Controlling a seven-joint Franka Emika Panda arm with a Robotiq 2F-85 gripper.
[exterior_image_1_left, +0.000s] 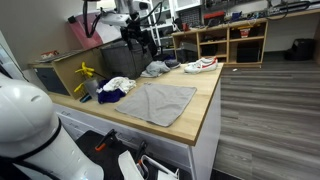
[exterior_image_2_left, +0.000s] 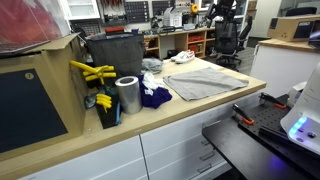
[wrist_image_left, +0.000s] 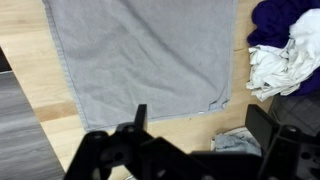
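My gripper (wrist_image_left: 200, 125) is open and empty, with both black fingers spread, and hovers above the wooden countertop (wrist_image_left: 150, 125). A flat grey towel (wrist_image_left: 140, 50) lies spread just beyond the fingers. A small crumpled grey cloth (wrist_image_left: 235, 142) sits between the fingertips, below them. A white cloth (wrist_image_left: 280, 65) and a dark blue cloth (wrist_image_left: 280, 20) lie at the right. In an exterior view the gripper (exterior_image_1_left: 142, 42) hangs over the far end of the counter, above a grey cloth pile (exterior_image_1_left: 155, 69), with the towel (exterior_image_1_left: 155, 102) in the middle.
A white and red shoe (exterior_image_1_left: 200, 65) lies at the counter's far corner. A yellow object (exterior_image_2_left: 92, 72), a silver cylinder (exterior_image_2_left: 127, 95) and a black bin (exterior_image_2_left: 112, 55) stand by the wall side. Shelves (exterior_image_1_left: 230, 40) stand behind. The counter edge drops to a grey floor (exterior_image_1_left: 270, 120).
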